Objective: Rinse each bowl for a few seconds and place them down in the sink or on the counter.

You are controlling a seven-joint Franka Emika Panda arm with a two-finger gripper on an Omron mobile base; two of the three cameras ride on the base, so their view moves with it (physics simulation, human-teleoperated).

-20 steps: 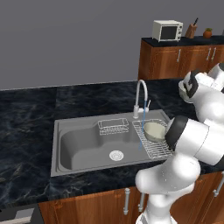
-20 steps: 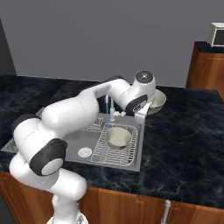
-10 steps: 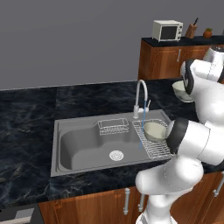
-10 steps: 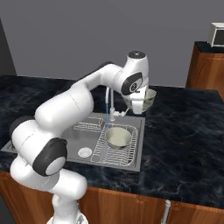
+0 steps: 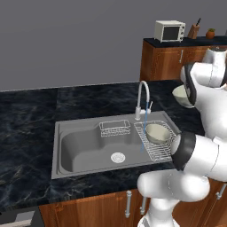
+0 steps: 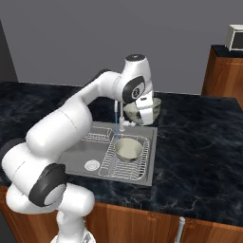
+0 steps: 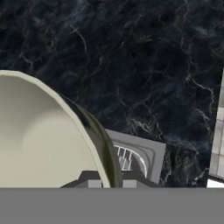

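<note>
One bowl [image 6: 142, 111] hangs in the air over the counter [image 6: 199, 137], just right of the sink's back corner, with my gripper [image 6: 144, 101] shut on its rim. In the hand view that bowl [image 7: 43, 140] shows its cream inside, and its olive rim runs down between my gripper's [image 7: 109, 184] tips. From the left base view the held bowl [image 5: 179, 95] peeks out beside my wrist. The second bowl [image 5: 156, 133] stands upright on the ribbed rack at the right end of the sink [image 5: 80, 148], also seen as a bowl [image 6: 127, 148] below the held one.
A thin blue water stream [image 5: 144, 128] falls from the gooseneck faucet [image 5: 142, 91] beside the rack. A small wire basket [image 5: 114, 127] sits at the back of the basin. The tall cabinet with a microwave [image 5: 170, 30] stands at the far right.
My arm has carried the held bowl left, from over the counter toward the sink and faucet. The bowl on the rack has not moved.
</note>
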